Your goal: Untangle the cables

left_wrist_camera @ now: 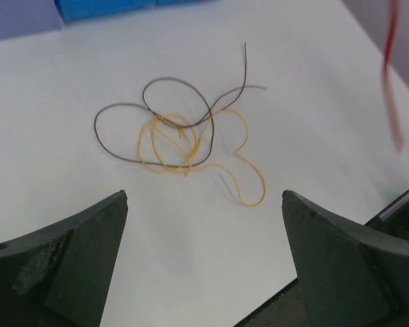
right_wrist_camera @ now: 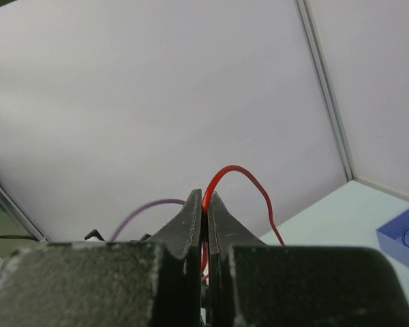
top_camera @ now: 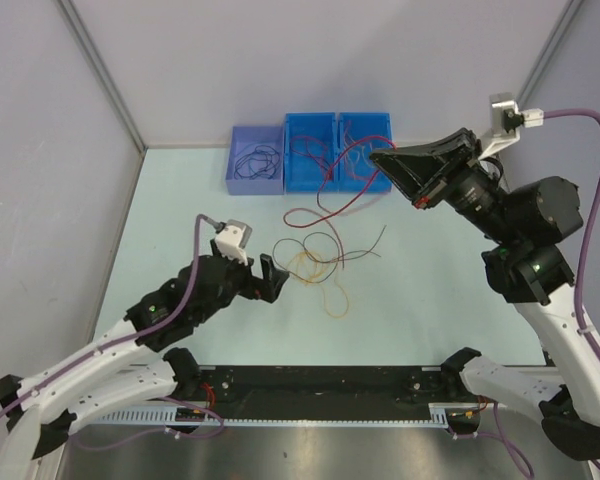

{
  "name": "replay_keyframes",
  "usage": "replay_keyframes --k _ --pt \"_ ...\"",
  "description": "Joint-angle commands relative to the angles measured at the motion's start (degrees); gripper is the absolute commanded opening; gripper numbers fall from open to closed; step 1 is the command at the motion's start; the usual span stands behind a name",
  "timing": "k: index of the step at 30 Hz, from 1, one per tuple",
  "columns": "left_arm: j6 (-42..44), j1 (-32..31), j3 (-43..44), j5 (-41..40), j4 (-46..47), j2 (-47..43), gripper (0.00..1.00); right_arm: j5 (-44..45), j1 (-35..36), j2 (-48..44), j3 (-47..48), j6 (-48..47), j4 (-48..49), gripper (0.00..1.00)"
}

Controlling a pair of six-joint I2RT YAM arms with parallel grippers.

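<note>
A loose tangle of an orange-yellow cable and a dark thin cable lies on the table's middle. My left gripper hovers just near-left of it, wide open and empty. A red cable runs up from the table to my right gripper, which is raised over the blue bins and shut on it, with a red loop poking past the fingertips. The red strand shows blurred in the left wrist view.
Along the far edge stand a lilac bin holding dark cables and two blue bins holding red and other cables. A black rail runs along the near edge between the arm bases. Grey walls enclose the table.
</note>
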Motion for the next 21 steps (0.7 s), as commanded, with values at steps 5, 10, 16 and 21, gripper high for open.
replay_keyframes --k 5,10,16,21 --pt "8.4 -2.8 3.3 -1.1 3.1 -8.7 1.00 1.4 0.4 1.2 0.8 -0.8 -1.3 0.00" --pt "12.9 -3.5 2.5 4.5 8.3 -13.3 1.00 0.5 0.4 1.8 0.7 -0.2 -2.0 0.00" --pt "19.3 -3.4 6.4 9.9 11.7 -11.4 0.96 -0.6 0.6 2.9 0.7 -0.3 -3.8 0.00" --pt "23.7 -3.5 11.4 14.6 12.6 -6.3 0.97 -2.3 1.0 4.1 0.7 -0.5 -6.4 0.00"
